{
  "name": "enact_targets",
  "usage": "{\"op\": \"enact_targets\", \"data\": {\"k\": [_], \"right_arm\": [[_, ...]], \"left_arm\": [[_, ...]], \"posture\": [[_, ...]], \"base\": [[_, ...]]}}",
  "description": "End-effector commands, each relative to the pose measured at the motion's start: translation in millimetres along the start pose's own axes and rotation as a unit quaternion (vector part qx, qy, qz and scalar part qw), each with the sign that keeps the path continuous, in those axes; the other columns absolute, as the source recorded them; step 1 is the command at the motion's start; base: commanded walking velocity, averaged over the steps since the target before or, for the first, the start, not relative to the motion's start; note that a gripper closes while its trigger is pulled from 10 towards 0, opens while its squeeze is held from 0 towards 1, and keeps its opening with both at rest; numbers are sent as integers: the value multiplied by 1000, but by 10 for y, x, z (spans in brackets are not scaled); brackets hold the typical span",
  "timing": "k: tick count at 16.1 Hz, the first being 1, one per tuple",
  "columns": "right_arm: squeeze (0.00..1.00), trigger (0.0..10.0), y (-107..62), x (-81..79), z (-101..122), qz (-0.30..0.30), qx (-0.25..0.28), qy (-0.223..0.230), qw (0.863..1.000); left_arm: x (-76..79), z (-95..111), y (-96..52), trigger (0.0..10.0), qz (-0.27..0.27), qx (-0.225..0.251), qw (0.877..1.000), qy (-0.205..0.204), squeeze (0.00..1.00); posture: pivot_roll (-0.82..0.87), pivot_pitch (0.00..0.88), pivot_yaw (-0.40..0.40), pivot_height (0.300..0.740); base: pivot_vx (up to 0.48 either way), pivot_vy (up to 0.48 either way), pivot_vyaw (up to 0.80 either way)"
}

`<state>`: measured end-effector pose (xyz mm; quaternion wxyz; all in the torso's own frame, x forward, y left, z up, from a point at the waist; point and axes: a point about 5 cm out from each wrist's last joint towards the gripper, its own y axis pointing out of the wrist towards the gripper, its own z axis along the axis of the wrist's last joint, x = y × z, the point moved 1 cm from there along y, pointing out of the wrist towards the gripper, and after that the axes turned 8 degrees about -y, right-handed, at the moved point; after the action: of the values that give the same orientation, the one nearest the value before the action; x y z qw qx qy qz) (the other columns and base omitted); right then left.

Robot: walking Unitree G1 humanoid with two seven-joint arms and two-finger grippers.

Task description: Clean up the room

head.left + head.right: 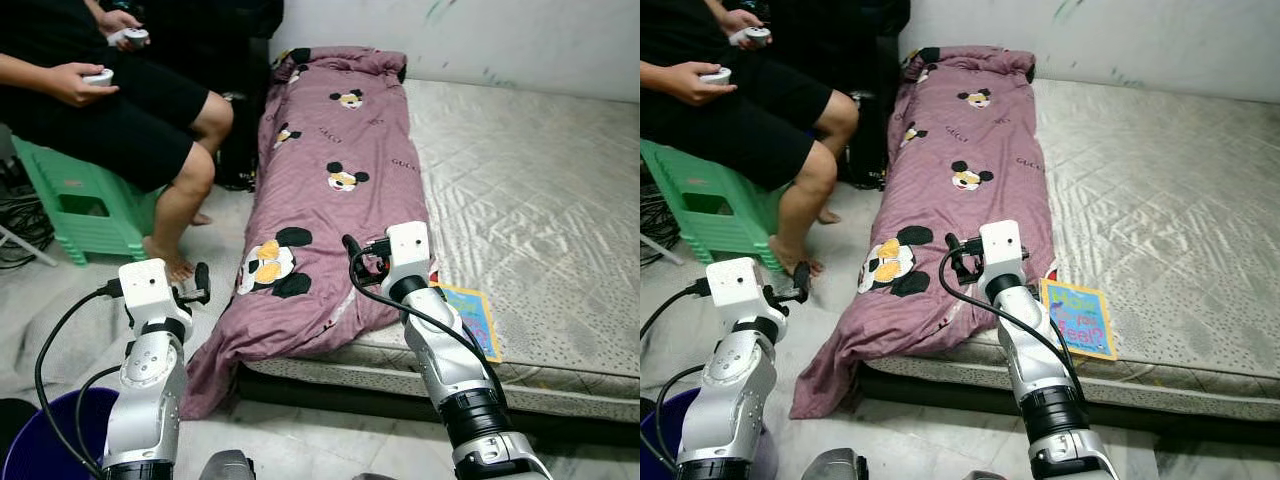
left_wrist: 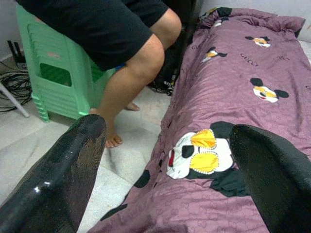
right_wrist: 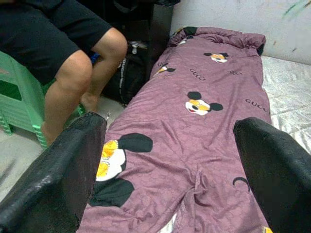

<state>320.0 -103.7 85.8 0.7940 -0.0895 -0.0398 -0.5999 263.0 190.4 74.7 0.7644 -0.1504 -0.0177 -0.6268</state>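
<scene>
My right hand (image 3: pixel 170 170): fingers (image 3: pixel 58 170) spread wide apart, nothing between them; it hovers over the near end of the quilt, at the near left corner of the mattress.
My left hand (image 2: pixel 165 174): fingers (image 2: pixel 58 170) also wide open and holding nothing; it is raised over the floor, just left of the quilt's hanging near corner.
Quilt (image 1: pixel 330 190): purple, printed with cartoon mouse heads, lying lengthwise along the left edge of the mattress from the far wall toward me; its near left corner droops over the mattress edge down to the floor.
Mattress (image 1: pixel 540 170): pale and quilted, low on the floor, stretching right of the quilt and bare over most of its surface.
Booklet (image 1: pixel 1078 318): blue with a yellow border, flat on the near edge of the mattress, just right of my right arm.
Person (image 1: pixel 120 110): seated at far left in black shorts, a white controller (image 1: pixel 98 77) in each hand, bare feet on the floor near the quilt's edge.
Stool (image 1: pixel 85 205): green plastic, under the person.
Bucket (image 1: pixel 50 430): dark blue, on the floor at near left beside my left arm.
Cables (image 1: pixel 22 215): a dark tangle on the floor left of the stool.
</scene>
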Motion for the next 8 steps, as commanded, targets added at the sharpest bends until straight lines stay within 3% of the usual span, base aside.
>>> {"op": "enact_targets", "data": {"k": [1, 2, 5, 8], "right_arm": [[0, 10000, -6, 39, 3, -8, 3, 3, 1000], [0, 10000, -15, 46, -5, -10, 0, -1, 1000], [0, 10000, -28, 49, -7, -12, 1, -5, 1000], [0, 10000, -29, 50, -5, -15, 1, 3, 1000]], "left_arm": [[40, 23, 21, 10000, -10, 0, 1000, -2, 0], [58, 29, 32, 10000, -16, -1, 1000, -1, 0], [90, 54, 33, 10000, -26, 6, 1000, -1, 0], [98, 80, 19, 10000, -35, 13, 999, -5, 0]], "posture": [[-49, 0, -42, 740], [-54, 0, -37, 740], [-58, 0, -33, 740], [-53, 0, -33, 740]], "base": [[0, 0, 0], [0, 0, 0], [0, 0, 800], [0, 0, 0]]}}
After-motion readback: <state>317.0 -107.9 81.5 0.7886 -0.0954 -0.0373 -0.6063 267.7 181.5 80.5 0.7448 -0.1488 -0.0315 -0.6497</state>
